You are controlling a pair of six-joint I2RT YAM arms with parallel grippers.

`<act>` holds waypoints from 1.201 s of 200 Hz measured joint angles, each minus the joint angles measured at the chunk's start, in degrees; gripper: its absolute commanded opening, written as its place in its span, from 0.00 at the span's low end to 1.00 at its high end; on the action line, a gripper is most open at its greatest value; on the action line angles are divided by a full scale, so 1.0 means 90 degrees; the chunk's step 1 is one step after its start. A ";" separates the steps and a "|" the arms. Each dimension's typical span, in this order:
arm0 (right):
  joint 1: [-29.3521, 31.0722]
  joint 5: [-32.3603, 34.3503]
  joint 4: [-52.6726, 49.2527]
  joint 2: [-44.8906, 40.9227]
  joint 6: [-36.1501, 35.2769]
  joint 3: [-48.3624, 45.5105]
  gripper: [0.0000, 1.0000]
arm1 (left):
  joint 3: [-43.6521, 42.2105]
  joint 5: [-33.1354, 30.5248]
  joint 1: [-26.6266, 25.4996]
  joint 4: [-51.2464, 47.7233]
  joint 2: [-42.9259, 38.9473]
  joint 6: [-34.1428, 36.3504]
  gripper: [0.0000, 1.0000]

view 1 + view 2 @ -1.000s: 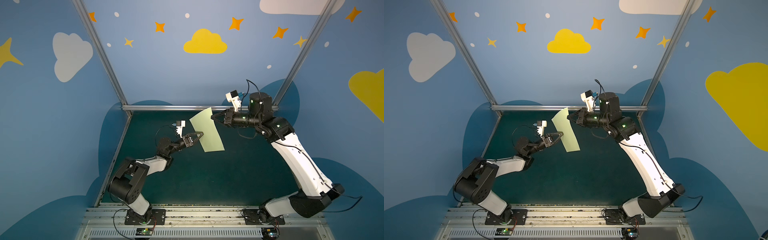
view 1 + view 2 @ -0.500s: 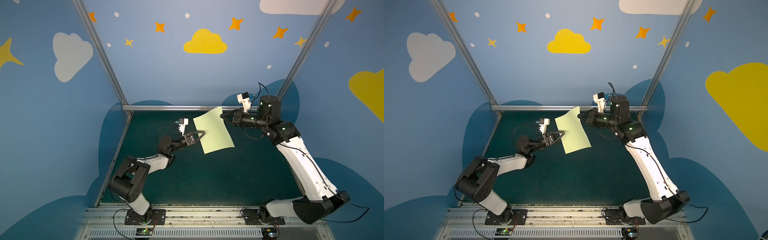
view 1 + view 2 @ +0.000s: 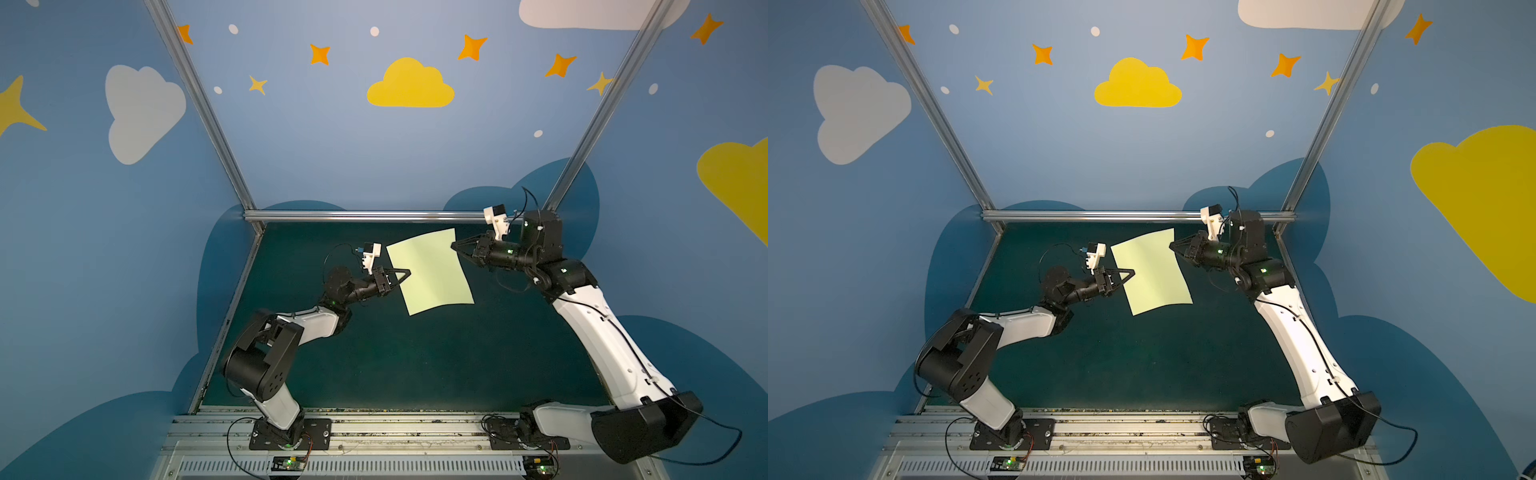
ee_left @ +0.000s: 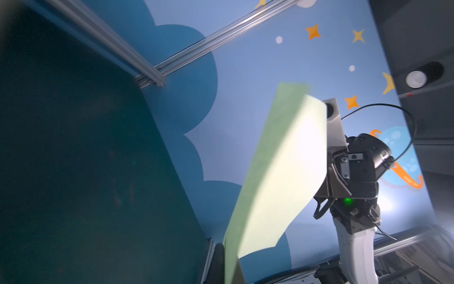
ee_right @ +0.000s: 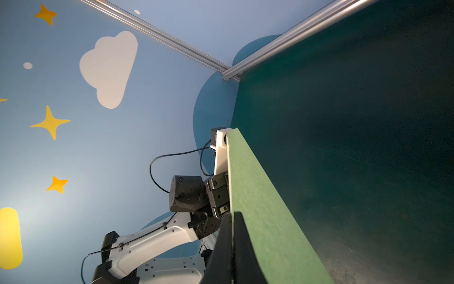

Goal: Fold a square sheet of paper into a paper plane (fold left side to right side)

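Note:
The square sheet of paper [image 3: 430,272] [image 3: 1152,272] is pale green, gently curved, and hangs in the air above the back of the table; no paper plane shape shows. My left gripper [image 3: 409,272] [image 3: 1133,272] is shut on the sheet's left edge. In the left wrist view the paper [image 4: 282,172] rises from between the fingers of the left gripper [image 4: 228,260]. My right gripper [image 3: 453,245] [image 3: 1171,246] pinches the right edge near the far corner. In the right wrist view the paper [image 5: 265,221] runs into the thin slit of the right gripper [image 5: 232,221].
The dark green table mat [image 3: 415,357] lies below the sheet. An aluminium rail [image 3: 365,215] runs along the back and another [image 3: 232,316] along the left side. Blue painted walls enclose the cell. The arm bases stand on the front rail [image 3: 395,428].
The right arm has swung to the right, carrying the sheet with it and spreading it wider to the camera. The left gripper has stayed shut on the sheet's left edge.

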 measured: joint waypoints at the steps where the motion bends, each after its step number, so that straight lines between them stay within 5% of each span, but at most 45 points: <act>1: 0.0000 0.0012 0.0007 -0.0012 -0.0012 -0.0046 0.39 | 0.0005 0.0000 0.0000 -0.0036 -0.0005 0.0015 0.03; 18: -0.0015 0.0168 0.0080 -0.0158 -0.0136 -0.0665 0.56 | 0.0192 0.0019 0.0000 -0.1324 -0.0131 0.0476 0.03; 83: -0.0602 0.0415 0.0323 -0.0680 -0.0522 -0.3099 0.62 | 0.0605 -0.0437 0.0019 -0.6207 -0.0257 0.2492 0.04; 99: -0.0729 0.0330 0.0325 -0.0588 -0.0668 -0.3419 0.58 | 0.0622 -0.0668 0.0046 -0.7101 -0.0257 0.2875 0.04; 170: -0.0204 -0.0148 0.0498 0.1348 -0.1382 -0.3339 0.00 | 0.1095 -0.1481 0.0078 -0.9199 -0.0063 0.4090 0.04; 240: 0.1010 0.0253 0.0551 0.3279 -0.1642 -0.1928 0.00 | 0.1639 -0.2072 0.0078 -0.9908 0.0362 0.4459 0.04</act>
